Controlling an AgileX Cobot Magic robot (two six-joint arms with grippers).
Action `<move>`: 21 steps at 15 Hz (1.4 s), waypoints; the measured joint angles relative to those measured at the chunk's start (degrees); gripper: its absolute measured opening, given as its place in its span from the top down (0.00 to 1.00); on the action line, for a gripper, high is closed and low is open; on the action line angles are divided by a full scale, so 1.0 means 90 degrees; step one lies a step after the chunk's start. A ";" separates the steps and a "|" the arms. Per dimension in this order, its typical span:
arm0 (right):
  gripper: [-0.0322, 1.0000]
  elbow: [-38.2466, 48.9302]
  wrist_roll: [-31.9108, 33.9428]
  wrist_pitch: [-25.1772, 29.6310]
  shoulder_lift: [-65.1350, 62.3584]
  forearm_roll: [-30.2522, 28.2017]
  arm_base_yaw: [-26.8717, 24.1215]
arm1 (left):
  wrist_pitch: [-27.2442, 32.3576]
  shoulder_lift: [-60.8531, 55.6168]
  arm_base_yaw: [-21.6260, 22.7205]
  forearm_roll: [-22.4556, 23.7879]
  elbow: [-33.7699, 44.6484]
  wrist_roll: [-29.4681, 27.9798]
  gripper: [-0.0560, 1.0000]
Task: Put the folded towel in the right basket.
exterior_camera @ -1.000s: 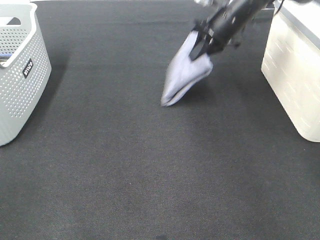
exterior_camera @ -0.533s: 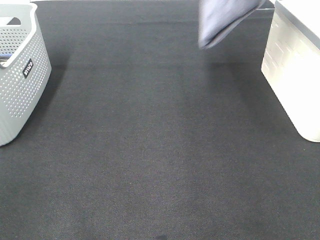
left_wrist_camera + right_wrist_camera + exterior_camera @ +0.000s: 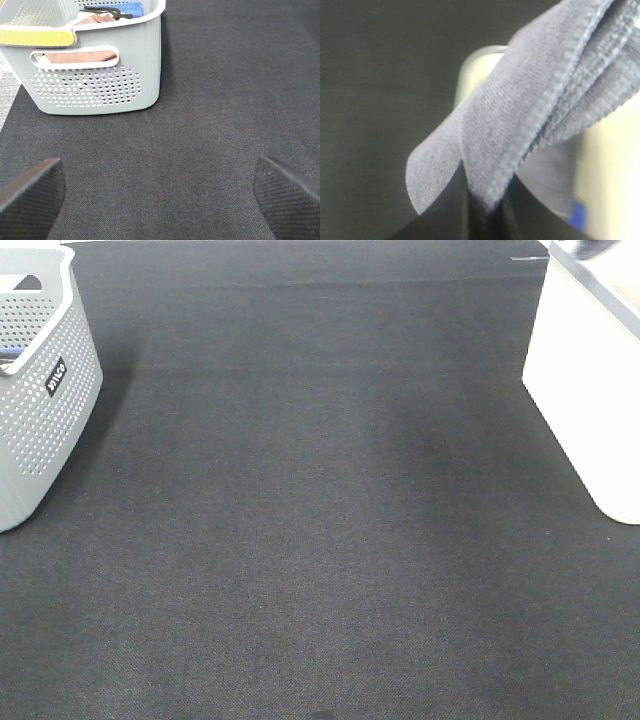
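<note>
In the right wrist view the folded grey-blue towel (image 3: 545, 100) hangs from my right gripper (image 3: 482, 202), which is shut on it. The towel is in the air over the rim of the cream right basket (image 3: 482, 62). In the exterior high view the right basket (image 3: 590, 390) stands at the right edge, and a bit of the towel shows at the top right; the right gripper is out of that frame, past its top edge. My left gripper (image 3: 160, 200) is open and empty, with its dark fingertips (image 3: 30, 195) high over the mat near the left basket.
A grey perforated left basket (image 3: 40, 410) stands at the left edge. In the left wrist view the left basket (image 3: 100, 85) holds brown and blue cloths and a dark strap. A dark mat (image 3: 320, 520) covers the table between the baskets.
My right gripper has lifted the towel off the mat, up and to the right. It has left the exterior high view at the top, near the right basket. The left arm has not moved.
</note>
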 joint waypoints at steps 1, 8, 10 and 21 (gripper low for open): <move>0.89 0.0083 0.0089 0.0000 0.0000 -0.0013 -0.0357 | 0.0000 0.0000 0.0000 0.0000 0.0000 0.0000 0.03; 0.89 0.1241 0.0121 -0.0013 0.0395 0.0656 -0.0942 | 0.0000 0.0000 0.0000 0.0000 0.0000 0.0000 0.03; 0.87 0.1509 0.0121 -0.0019 0.0668 0.0656 -0.0942 | 0.0000 0.0000 0.0000 0.0000 0.0000 0.0000 0.03; 0.29 0.1700 0.0280 -0.0019 0.0191 0.0535 -0.0153 | 0.0000 0.0000 0.0000 0.0000 0.0000 0.0000 0.03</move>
